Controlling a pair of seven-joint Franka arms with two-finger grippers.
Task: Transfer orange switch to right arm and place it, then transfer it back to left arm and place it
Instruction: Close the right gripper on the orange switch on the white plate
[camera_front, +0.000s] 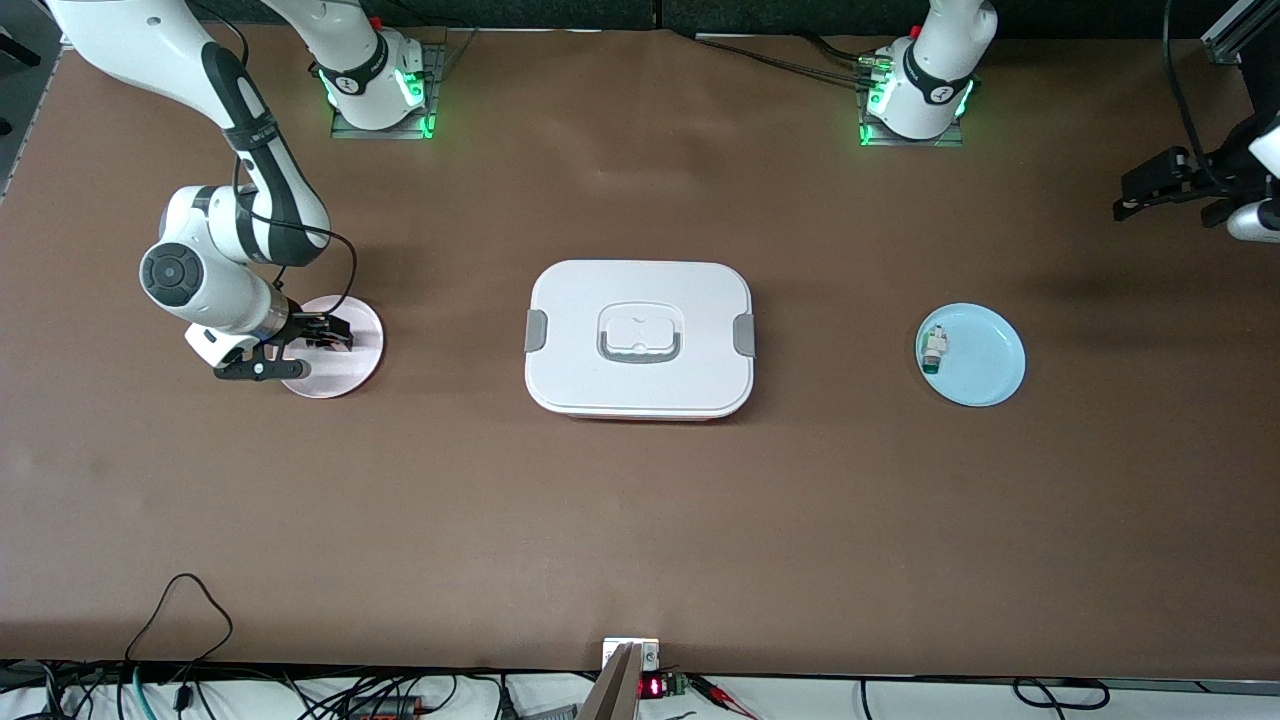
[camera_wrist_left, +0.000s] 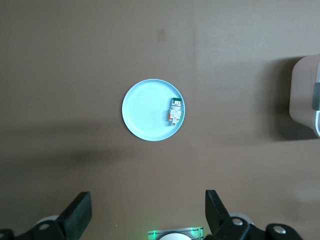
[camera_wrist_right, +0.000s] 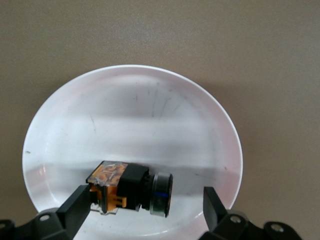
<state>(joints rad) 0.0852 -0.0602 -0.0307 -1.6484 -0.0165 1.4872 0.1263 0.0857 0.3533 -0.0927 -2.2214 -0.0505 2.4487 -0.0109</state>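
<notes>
The orange switch (camera_wrist_right: 131, 192), a small black block with orange accents and a round grey end, lies on its side on a pale pink plate (camera_wrist_right: 135, 115) toward the right arm's end of the table. My right gripper (camera_wrist_right: 145, 210) is low over that plate (camera_front: 350, 372) and open, straddling the switch. One finger (camera_wrist_right: 75, 206) is right at the switch's orange end; the other stands apart from its grey end. The white lidded box (camera_front: 640, 338) sits mid-table. My left gripper (camera_wrist_left: 146, 215) is open and empty, high at the left arm's end (camera_front: 1135, 195).
A light blue plate (camera_front: 972, 354) toward the left arm's end holds a small white part with a green tip (camera_front: 934, 350). In the left wrist view this plate (camera_wrist_left: 145, 112) lies far below, with the box's edge (camera_wrist_left: 306, 95) at the side. Cables run along the table's near edge.
</notes>
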